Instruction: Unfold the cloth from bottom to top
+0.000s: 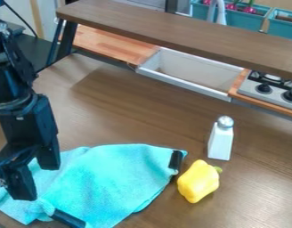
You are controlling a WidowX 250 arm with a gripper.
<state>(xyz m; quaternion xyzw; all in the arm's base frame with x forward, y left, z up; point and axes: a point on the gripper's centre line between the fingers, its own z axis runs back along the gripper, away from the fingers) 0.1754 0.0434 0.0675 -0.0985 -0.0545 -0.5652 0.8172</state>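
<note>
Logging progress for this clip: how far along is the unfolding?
Partly done, it seems: the cloth lies broadly spread on the table. Nothing is in hand; the open gripper hangs over the cloth's left part. Likely left: opening out the folds visible there.

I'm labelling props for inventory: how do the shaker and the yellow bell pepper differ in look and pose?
The shaker is white with a silvery cap; the bell pepper is yellow with a green stem. The shaker is straight-edged, the bell pepper rounded and lobed. The shaker stands upright, while the bell pepper lies on its side. Both rest on the brown table.
</note>
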